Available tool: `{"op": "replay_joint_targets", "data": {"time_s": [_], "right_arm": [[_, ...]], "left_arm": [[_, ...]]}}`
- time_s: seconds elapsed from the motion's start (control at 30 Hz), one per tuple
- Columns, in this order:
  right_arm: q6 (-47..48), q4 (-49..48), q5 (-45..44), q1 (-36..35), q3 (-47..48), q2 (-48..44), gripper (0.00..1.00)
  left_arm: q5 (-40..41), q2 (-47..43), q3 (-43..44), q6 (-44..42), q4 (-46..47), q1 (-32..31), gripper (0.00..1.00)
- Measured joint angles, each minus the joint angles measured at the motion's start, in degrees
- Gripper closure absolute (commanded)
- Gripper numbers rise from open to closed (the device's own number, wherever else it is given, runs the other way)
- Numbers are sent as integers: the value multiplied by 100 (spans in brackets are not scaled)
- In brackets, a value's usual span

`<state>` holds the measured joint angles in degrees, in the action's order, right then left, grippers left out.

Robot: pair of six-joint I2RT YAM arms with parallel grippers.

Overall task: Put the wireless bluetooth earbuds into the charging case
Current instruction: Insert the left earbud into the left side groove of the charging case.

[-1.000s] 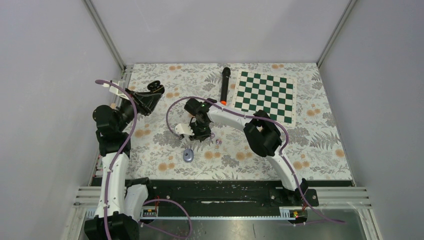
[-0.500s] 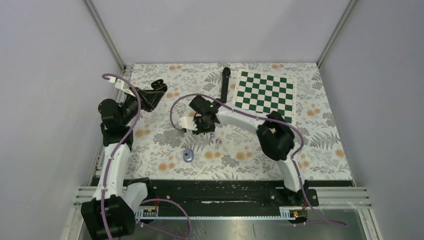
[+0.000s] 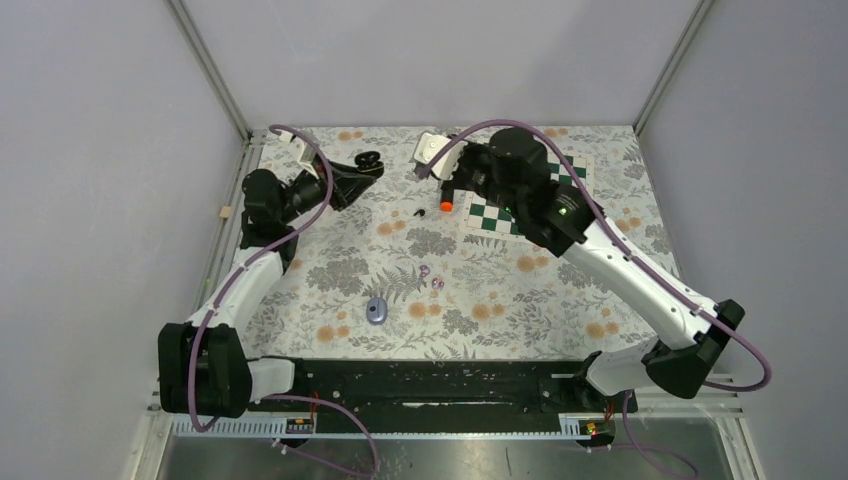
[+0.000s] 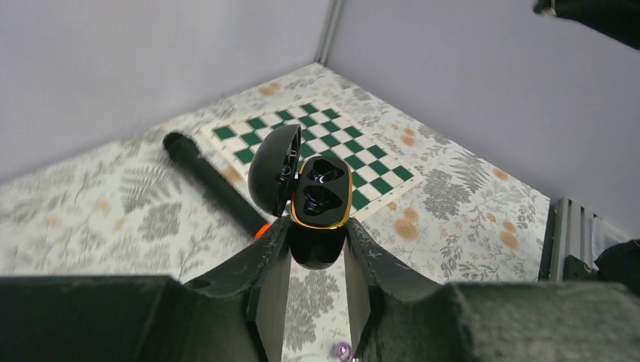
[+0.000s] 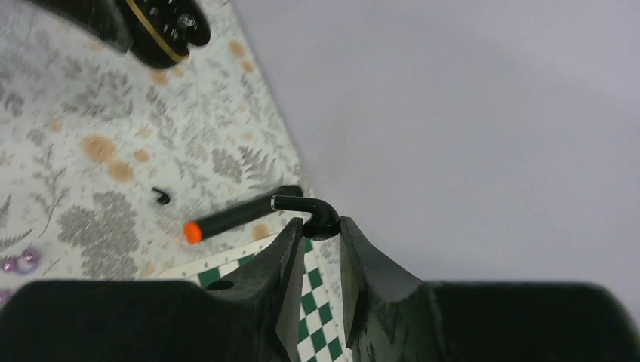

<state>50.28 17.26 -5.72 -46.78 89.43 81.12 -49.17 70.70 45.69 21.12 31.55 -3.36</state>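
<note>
While the left jaws are closed on the lower half of the black charging case [image 4: 315, 234], holding it off the worktop [image 3: 520, 300] with its lid [image 4: 270, 170] swung open, the right jaws pinch a black earbud [image 5: 321, 220] by its rounded body, the thin stem poking out sideways past the tips. In the top view the case is at the upper left of the floral mat. The right jaws hang near it at upper centre, over the black microphone [image 5: 241, 214].

A second black earbud [image 3: 419, 212] lies loose just beside the microphone's orange end. Two lilac earbuds [image 3: 424, 270] lie close together at mid-frame, and a small lilac case [image 3: 376, 311] sits below them, well apart from both arms.

The held earbud looks hard, glossy and nearly weightless, so it will probably twist or squirt out of a pinch rather than bend. The bulb is the sounder place to hold it, since that leaves the stem free to lead into a well. Both wells inside the gold rim [image 4: 343, 197] look empty, though the shiny black makes this hard to tell.

The case is a smooth, stiff shell with a light hinged lid. Gripping its base, clear of rim and lid as here, seems right, though a push from above could rock it between the jaws.
</note>
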Motion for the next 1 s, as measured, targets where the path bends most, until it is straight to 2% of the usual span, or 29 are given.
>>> {"op": "replay_joint_targets", "data": {"time_s": [0.27, 0.43, 0.57, 0.77, 1.0], "right_arm": [[323, -684, -407, -420, -7, -46, 100], [610, -887, -562, -684, -28, 94, 100], [863, -1043, -592, -846, -103, 122, 100], [1141, -894, -564, -1032, -118, 144, 100], [1298, -837, -564, -1204, -118, 153, 100]], "left_arm": [[-70, 15, 153, -271, 629, -809, 100], [610, -391, -107, -866, 560, -1373, 100], [1104, -752, -297, -1005, 529, -1742, 100], [1714, -1034, -319, -1021, 396, -1967, 100], [1775, -1189, -402, -859, 376, -2111, 100]]}}
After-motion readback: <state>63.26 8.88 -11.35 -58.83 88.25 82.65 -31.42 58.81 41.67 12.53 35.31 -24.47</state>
